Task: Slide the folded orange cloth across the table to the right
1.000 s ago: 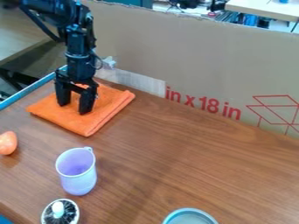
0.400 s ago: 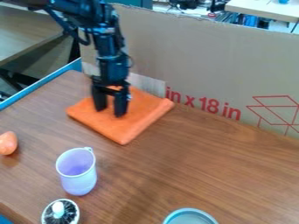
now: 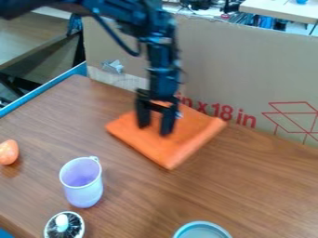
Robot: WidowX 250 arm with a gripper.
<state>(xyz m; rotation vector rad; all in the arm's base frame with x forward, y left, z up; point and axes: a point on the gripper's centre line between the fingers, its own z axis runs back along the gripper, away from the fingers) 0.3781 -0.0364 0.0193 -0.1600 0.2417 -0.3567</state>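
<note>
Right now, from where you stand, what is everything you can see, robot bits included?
Cloth: one, orange, under the gripper.
Cup: one, lavender, upright, lower left.
Rounded object: one, orange, left edge.
Round item with a knob: one, dark and white, below the cup.
Round dish: one, grey-blue, bottom edge.
Main table: one, brown, under these.
Blue edging: one strip, the main table's left side.
Blue item: one, bottom left corner.
Cardboard: one sheet, brown, red print, behind the main table.
Background tables: two, pale top right, brown upper left.
Robot arm: one, black, from the upper left.
Gripper: one, black, two fingers, over the cloth.
</note>
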